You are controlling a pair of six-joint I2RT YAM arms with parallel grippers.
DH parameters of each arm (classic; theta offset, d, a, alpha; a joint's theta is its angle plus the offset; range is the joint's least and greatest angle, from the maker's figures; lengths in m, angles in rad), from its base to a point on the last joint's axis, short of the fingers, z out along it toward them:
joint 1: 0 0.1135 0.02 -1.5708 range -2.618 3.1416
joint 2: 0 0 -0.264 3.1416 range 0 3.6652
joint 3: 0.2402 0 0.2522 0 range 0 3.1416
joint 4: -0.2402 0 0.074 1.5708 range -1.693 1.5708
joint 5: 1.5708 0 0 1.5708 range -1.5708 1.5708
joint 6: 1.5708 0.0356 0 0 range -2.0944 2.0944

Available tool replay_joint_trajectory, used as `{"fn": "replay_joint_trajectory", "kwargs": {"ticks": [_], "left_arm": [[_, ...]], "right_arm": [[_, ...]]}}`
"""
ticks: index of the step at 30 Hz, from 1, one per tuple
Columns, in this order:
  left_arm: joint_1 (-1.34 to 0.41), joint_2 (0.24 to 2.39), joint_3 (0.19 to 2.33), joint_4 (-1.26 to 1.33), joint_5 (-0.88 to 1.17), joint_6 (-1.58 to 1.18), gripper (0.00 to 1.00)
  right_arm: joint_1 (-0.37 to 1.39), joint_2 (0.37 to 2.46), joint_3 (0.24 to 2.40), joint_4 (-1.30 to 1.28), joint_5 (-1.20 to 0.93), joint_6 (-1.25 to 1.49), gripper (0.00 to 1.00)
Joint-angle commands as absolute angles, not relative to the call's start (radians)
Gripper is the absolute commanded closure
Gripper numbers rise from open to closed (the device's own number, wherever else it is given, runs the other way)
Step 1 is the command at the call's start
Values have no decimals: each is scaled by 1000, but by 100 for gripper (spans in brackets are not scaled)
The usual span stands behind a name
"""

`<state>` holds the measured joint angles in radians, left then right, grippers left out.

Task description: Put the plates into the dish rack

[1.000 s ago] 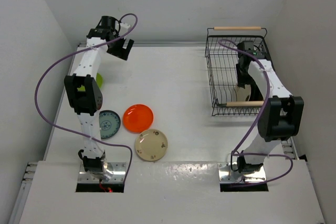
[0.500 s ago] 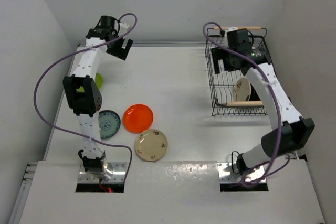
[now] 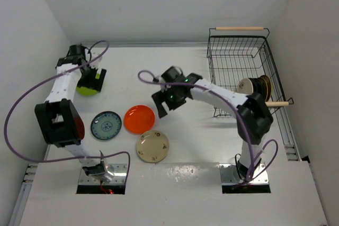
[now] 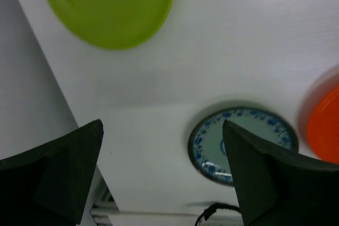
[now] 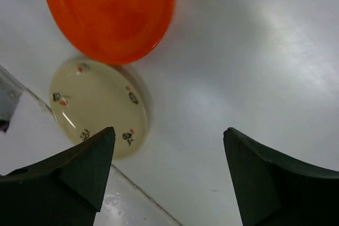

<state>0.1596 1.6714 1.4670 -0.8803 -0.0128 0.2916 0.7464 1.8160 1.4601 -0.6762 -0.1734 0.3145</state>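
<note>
The task is being judged as roughly half done. A short row of plates [image 3: 253, 86] is being kept on edge in the dish rack [image 3: 233, 51], at its 4 o'clock corner; they are packed too closely to be counted.

Four plates are being left flat on the table [image 3: 185, 67]. The lime green plate [image 3: 83, 88] is lying at 9 o'clock, with the teal patterned plate [image 3: 106, 125], orange-red plate [image 3: 139, 119] and cream plate [image 3: 152, 146] lying toward 7 o'clock.

The left gripper [image 3: 94, 78] is being held spread and empty just beside the lime green plate. The right gripper [image 5: 169, 130] is likewise being held parted, grasping nothing, near the orange-red plate at its 2 o'clock side.

The rack's long axis is being judged as running 12 to 6, with a wooden handle [image 3: 239, 28] lying across the 12 o'clock end. The racked plates are being faced toward 9 o'clock.
</note>
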Motion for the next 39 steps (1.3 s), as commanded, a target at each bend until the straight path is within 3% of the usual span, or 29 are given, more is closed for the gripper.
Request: {"fn": "replay_joint_trajectory", "kwargs": {"ticks": [1,8,21,23,27,33,39], "left_arm": [[195,1522,1367,-876,-40,310,1],[238,1263,1203,-925,-92,296,1],[247,1060,1178,-1054,-78,267,1],[256,1048,1190,-1081,-87,258,1],[267,1009,1190,-1091,-97,258,1],[296,959,1155,-1059,-97,258,1],[318,968,1155,-1039,-77,249,1]], "right_arm": [[842,1830,1381,-631,-241,373,18],[894,1850,1064,-419,-281,459,24],[953,1821,787,-32,-212,782,58],[950,1813,755,-8,-178,827,68],[951,1793,698,3,-114,845,100],[1012,1506,672,-210,41,640,100],[1046,1117,871,-542,280,487,100]]}}
